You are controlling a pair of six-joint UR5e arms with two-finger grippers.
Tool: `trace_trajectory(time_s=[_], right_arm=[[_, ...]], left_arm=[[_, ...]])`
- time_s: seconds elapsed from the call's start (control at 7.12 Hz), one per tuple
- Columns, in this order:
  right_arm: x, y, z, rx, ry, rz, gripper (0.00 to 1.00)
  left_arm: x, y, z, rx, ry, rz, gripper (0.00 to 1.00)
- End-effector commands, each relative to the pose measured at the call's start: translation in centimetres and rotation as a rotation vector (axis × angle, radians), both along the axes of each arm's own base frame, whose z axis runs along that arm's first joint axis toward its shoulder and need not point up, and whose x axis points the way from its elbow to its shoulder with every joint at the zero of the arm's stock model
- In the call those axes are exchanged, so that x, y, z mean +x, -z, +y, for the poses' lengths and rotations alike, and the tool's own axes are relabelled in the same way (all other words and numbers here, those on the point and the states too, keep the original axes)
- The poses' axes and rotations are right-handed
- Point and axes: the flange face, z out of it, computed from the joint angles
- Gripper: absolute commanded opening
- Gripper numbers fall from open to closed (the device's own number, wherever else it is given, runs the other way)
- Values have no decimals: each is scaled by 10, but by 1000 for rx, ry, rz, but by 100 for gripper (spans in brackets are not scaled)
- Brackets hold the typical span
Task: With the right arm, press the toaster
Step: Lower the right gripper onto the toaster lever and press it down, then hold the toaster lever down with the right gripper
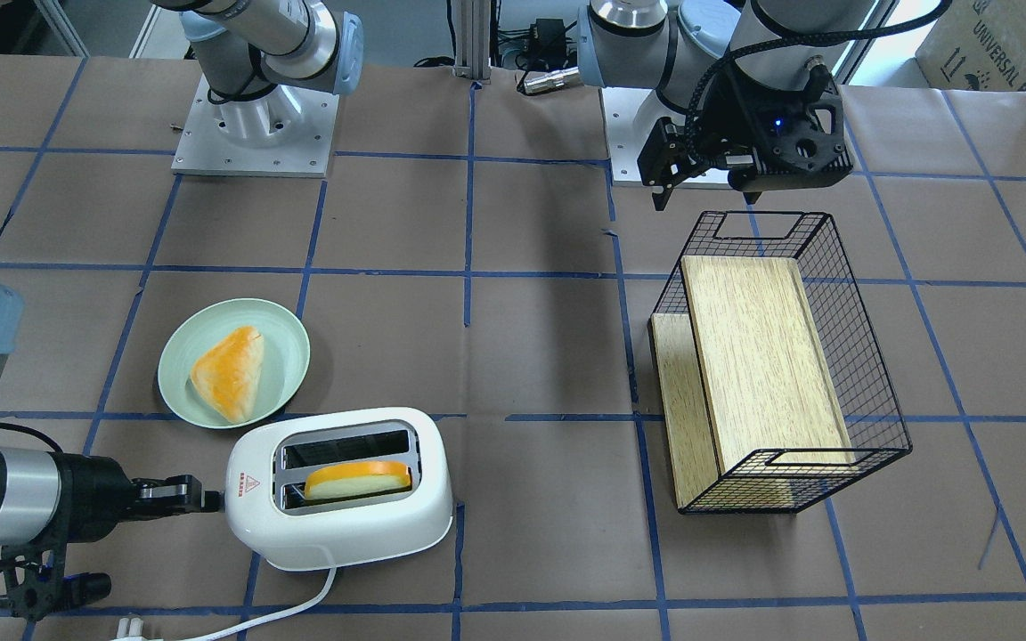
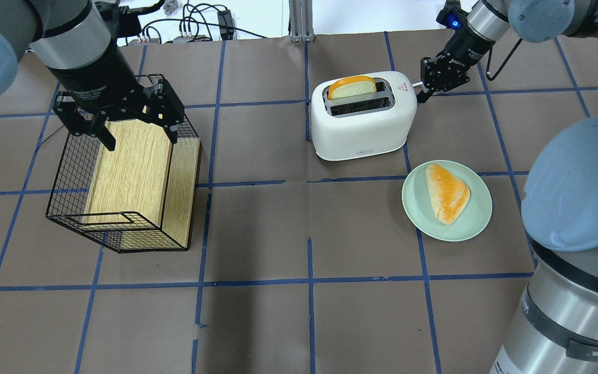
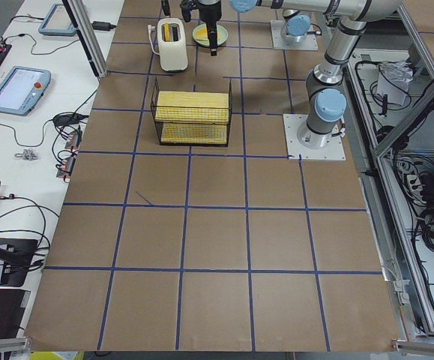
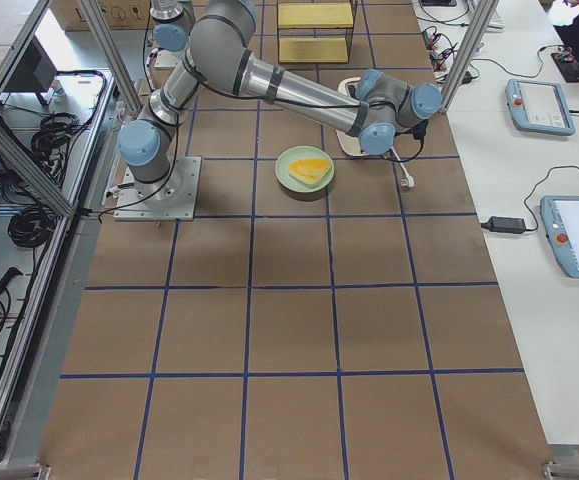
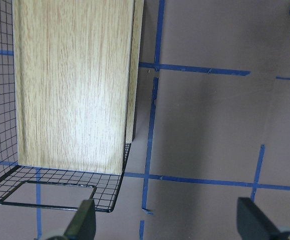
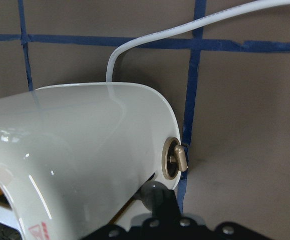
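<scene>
Clearly shows right gripper (image 1: 207, 499) w/ fingers closed together, tip touching the end of the toaster (image 1: 344, 525) by its red triangle, lower left of front view. Holds one bread slice (image 1: 357, 479) in a slot; sits just below green plate (image 1: 176, 374). Shows left gripper (image 2: 138, 132) spread apart over wire basket (image 2: 70, 218), upper left of overhead.

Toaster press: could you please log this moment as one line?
step: press toaster | right gripper: shut, tip at its lever end | bread slice: sticking up from slot | left gripper: open, above basket
</scene>
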Motion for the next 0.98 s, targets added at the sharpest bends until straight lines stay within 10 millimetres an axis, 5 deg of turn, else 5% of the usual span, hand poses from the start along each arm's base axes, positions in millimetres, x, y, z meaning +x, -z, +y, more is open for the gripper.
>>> trace_trajectory(time_s=[0.0, 0.56, 0.84], right_arm=[[-1, 10, -1, 12, 0, -3, 4], [-1, 14, -3, 17, 0, -4, 4], [-1, -6, -3, -11, 7, 17, 7]], left_arm=[[0, 0, 0, 1, 0, 0, 100], [0, -1, 1, -1, 0, 0, 100], [0, 0, 0, 0, 0, 0, 100]])
